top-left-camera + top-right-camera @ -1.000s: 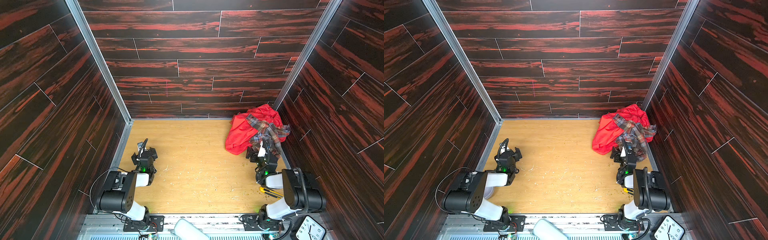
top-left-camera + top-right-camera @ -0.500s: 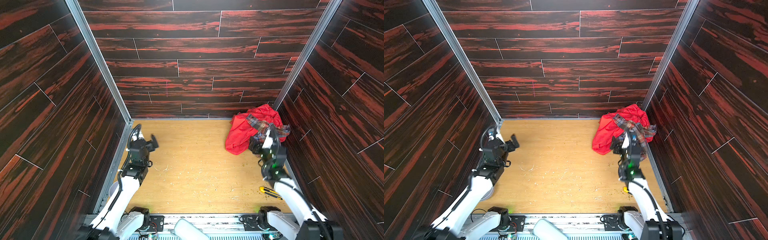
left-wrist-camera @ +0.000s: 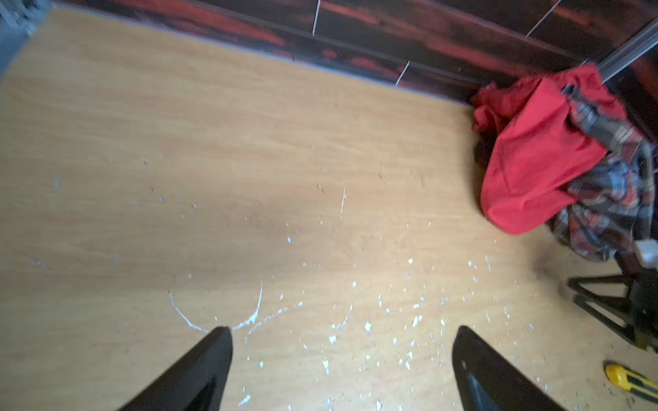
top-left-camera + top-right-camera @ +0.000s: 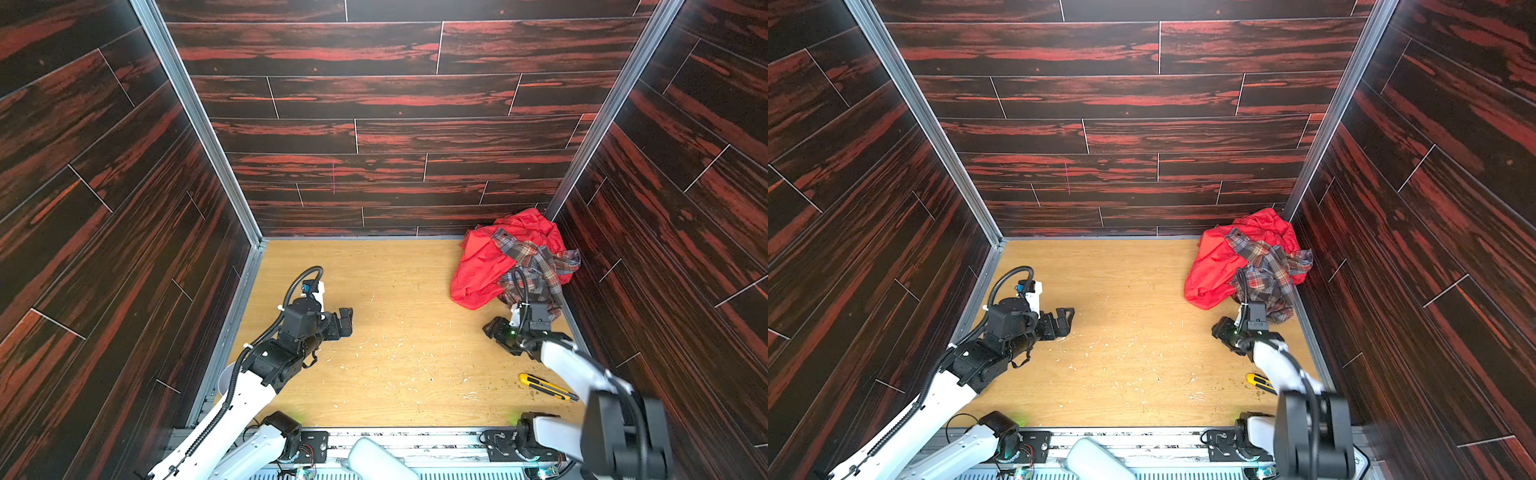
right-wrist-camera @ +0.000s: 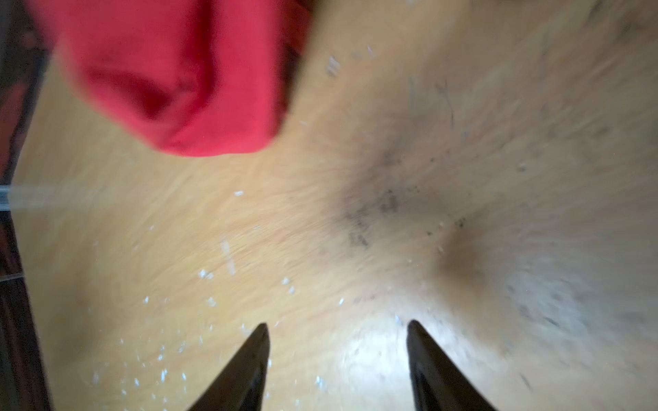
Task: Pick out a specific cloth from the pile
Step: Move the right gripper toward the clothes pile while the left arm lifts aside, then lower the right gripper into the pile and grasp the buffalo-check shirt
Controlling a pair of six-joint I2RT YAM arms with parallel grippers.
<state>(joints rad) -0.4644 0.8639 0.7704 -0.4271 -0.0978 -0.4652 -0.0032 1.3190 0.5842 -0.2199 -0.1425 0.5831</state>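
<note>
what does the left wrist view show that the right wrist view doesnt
Only the left wrist view: the muted plaid shirt, the yellow utility knife, the back wall and the open left claw. Only the right wrist view: a dark smudge. Both: the right claw, the plain red garment, the wooden floor and its white flecks.

The left arm stretches low, its left tool (image 4: 344,322) aimed toward the middle, jaws spread wide. The right arm bends, right tool (image 5: 336,325) angled down, jaws partly apart, empty.
</note>
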